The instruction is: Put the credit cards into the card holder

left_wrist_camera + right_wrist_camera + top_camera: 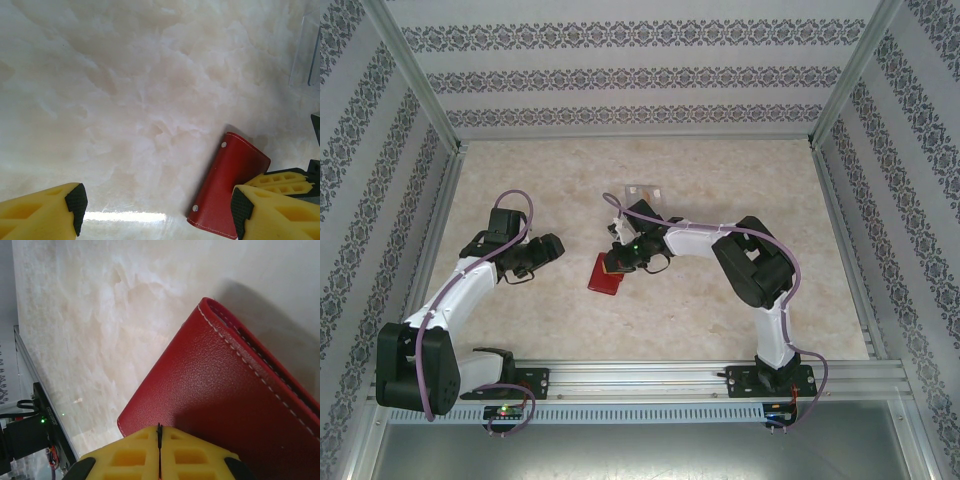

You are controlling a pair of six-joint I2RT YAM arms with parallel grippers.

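Grainy red stitched card holder (225,405) on marbled table (125,100), right hand (159,452) pressed together, left hand (157,207) spread

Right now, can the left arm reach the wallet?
Probably yes: bare table lies between the open left jaws and the wallet. The shut right jaws sit at the wallet's far side, so only the near side looks free.

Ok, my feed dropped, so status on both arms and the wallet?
Left fingers open, beside the small red folding wallet. Right fingers shut over its cover. Wallet folded, flat on table. Clear plastic case beyond, apart.
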